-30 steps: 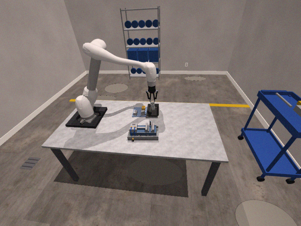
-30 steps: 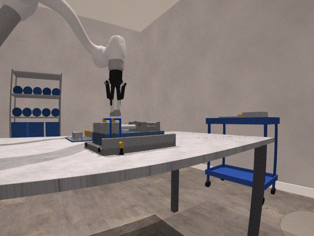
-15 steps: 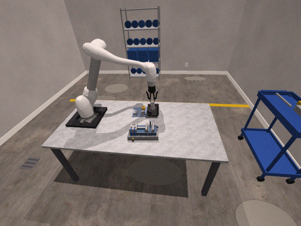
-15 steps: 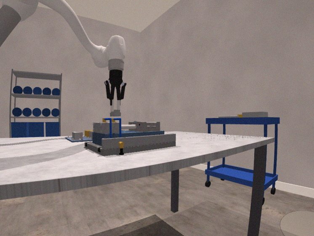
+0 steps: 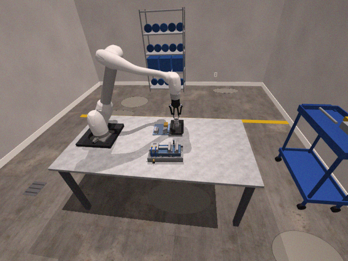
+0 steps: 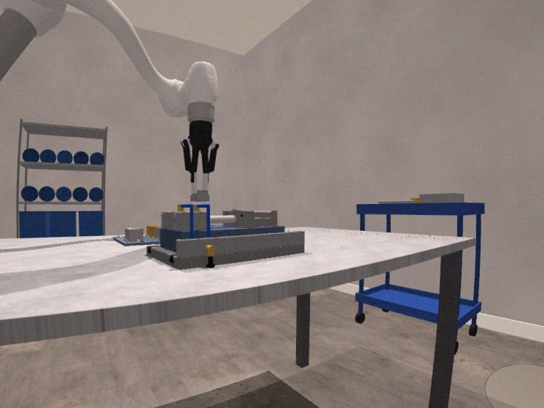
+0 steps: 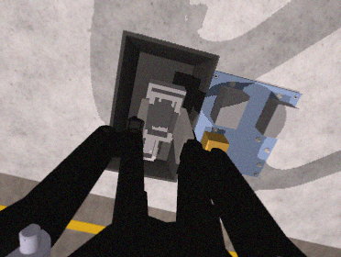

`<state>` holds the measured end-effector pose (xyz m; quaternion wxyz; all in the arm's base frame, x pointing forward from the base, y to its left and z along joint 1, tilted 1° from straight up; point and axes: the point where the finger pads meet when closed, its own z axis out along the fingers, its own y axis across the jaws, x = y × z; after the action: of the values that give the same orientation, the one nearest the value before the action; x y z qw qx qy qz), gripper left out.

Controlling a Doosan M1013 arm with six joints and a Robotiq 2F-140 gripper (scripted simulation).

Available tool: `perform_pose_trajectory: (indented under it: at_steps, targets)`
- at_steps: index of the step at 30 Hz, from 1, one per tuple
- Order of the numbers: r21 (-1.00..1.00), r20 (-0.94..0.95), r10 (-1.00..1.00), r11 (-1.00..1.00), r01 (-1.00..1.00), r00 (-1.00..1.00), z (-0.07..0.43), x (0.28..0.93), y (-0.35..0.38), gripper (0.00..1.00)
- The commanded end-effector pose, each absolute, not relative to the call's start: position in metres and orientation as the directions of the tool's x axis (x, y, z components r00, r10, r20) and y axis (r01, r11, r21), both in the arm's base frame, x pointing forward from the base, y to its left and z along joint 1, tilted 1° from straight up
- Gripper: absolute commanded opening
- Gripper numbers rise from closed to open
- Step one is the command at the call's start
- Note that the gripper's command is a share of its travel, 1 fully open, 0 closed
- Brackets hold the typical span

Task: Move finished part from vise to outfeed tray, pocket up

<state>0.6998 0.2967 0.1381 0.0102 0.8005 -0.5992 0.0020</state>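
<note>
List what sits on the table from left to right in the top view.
Black square base plate under the white arm → light blue fixture plate with a yellow block → dark grey outfeed tray, with the black gripper holding the pale grey finished part over it. The blue vise overlaps these sideways, so it is omitted.

White six-joint arm [image 5: 112,60] on a black base plate [image 5: 82,143] near the bench's [image 5: 219,151] left edge, reaching toward the far edge. The gripper [image 5: 175,115] points straight down, clamped on the grey finished part [image 5: 175,120], directly above the dark outfeed tray [image 5: 181,128] by the far edge. A blue fixture plate [image 5: 157,130] lies just left of the tray. The vise [image 5: 165,151] stands mid-bench, nearer the front edge. Shelf rack [image 5: 183,33] behind; blue cart [image 5: 314,111] beyond the right edge.
</note>
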Motion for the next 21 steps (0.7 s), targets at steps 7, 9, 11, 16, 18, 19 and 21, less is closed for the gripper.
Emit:
perform_pose_trajectory:
  at_steps: [7, 9, 11, 16, 18, 19, 21]
  targets:
    - [0.014, 0.013, -0.961, -0.276, -0.961, 0.276, 0.132, 0.7, 0.299, 0.0]
    - [0.014, 0.013, -0.961, -0.276, -0.961, 0.276, 0.132, 0.7, 0.299, 0.0]
    - [0.014, 0.013, -0.961, -0.276, -0.961, 0.276, 0.129, 0.7, 0.299, 0.0]
    - [0.014, 0.013, -0.961, -0.276, -0.961, 0.276, 0.123, 0.7, 0.299, 0.0]
    - [0.014, 0.013, -0.961, -0.276, -0.961, 0.276, 0.119, 0.7, 0.299, 0.0]
    - [0.014, 0.013, -0.961, -0.276, -0.961, 0.276, 0.118, 0.7, 0.299, 0.0]
    - [0.014, 0.013, -0.961, -0.276, -0.961, 0.276, 0.114, 0.7, 0.299, 0.0]
